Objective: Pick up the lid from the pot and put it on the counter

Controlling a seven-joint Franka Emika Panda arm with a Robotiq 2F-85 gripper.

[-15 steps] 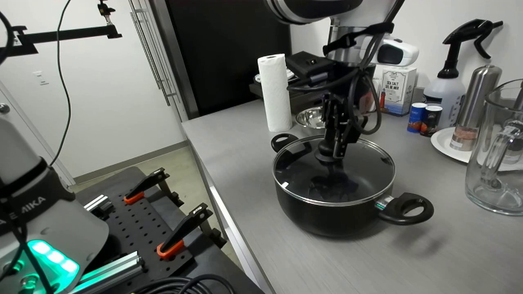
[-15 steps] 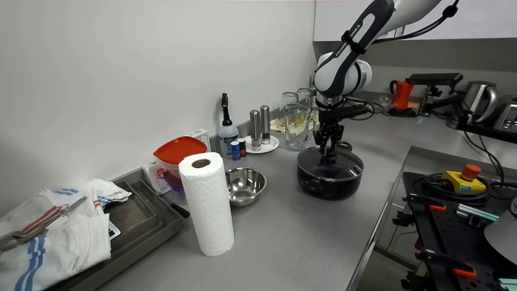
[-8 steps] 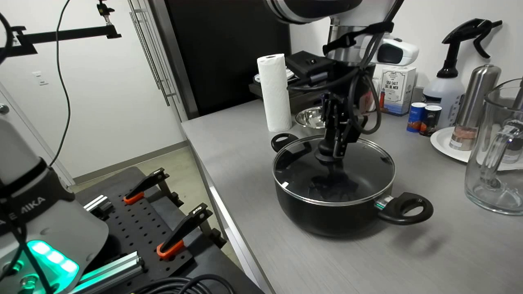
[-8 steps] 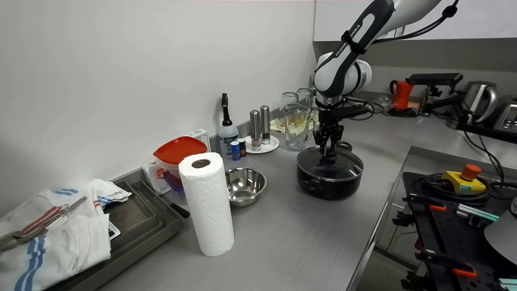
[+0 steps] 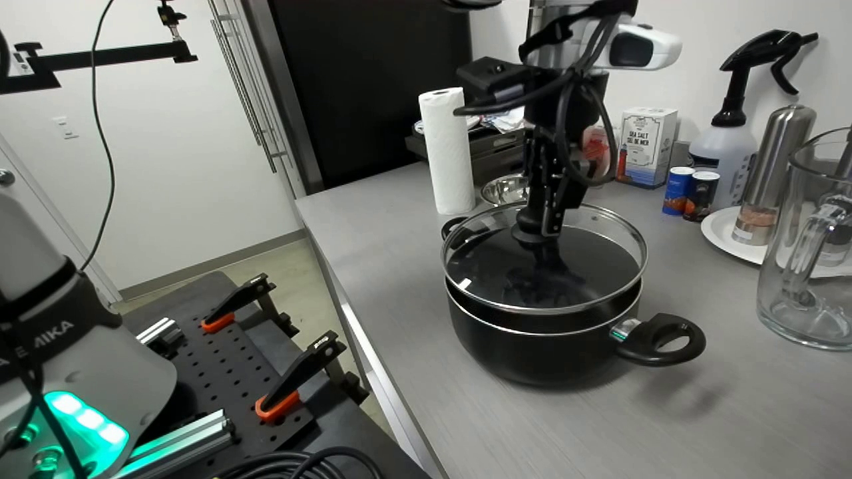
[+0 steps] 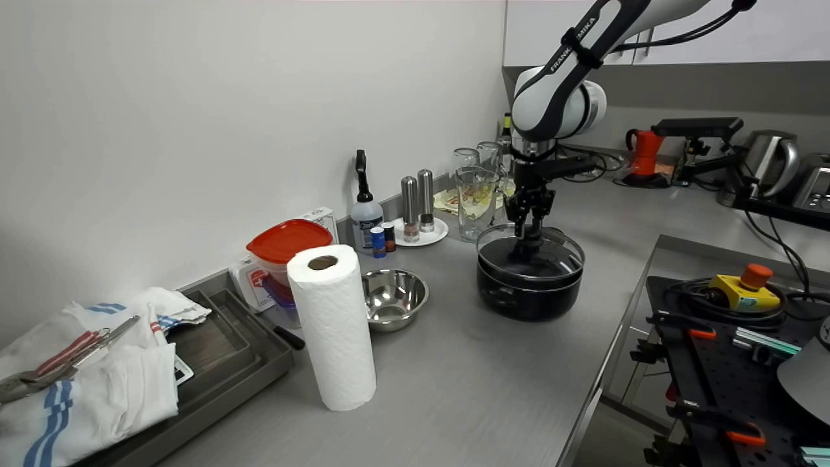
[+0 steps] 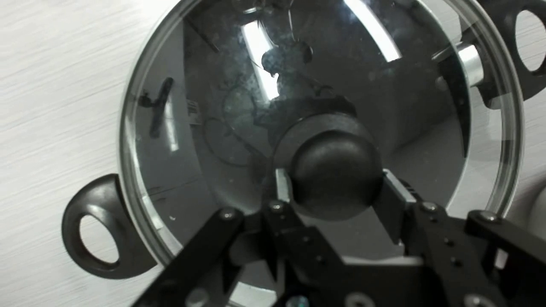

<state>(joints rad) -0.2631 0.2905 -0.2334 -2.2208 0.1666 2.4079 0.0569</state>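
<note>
The round glass lid (image 5: 592,266) with a black centre knob (image 7: 337,166) hangs level, a little above the black pot (image 5: 532,359). A dark gap shows between the lid's rim and the pot's rim in both exterior views. My gripper (image 7: 332,183) is shut on the knob, a pad on each side of it; the gripper also shows in both exterior views (image 5: 540,223) (image 6: 528,237). The pot stands on the grey counter (image 6: 441,389). Its two loop handles show under the lid's edge in the wrist view.
A steel bowl (image 6: 393,299) and a paper towel roll (image 6: 334,324) stand on the counter near the pot. A glass jug (image 5: 815,266) and a white plate (image 5: 725,236) with grinders are by the wall. The counter's front edge (image 5: 373,372) borders the robot's stand.
The arm has risen with the lid in the gripper. The lid was resting on the pot and is now lifted slightly off it. The pot has not moved.
</note>
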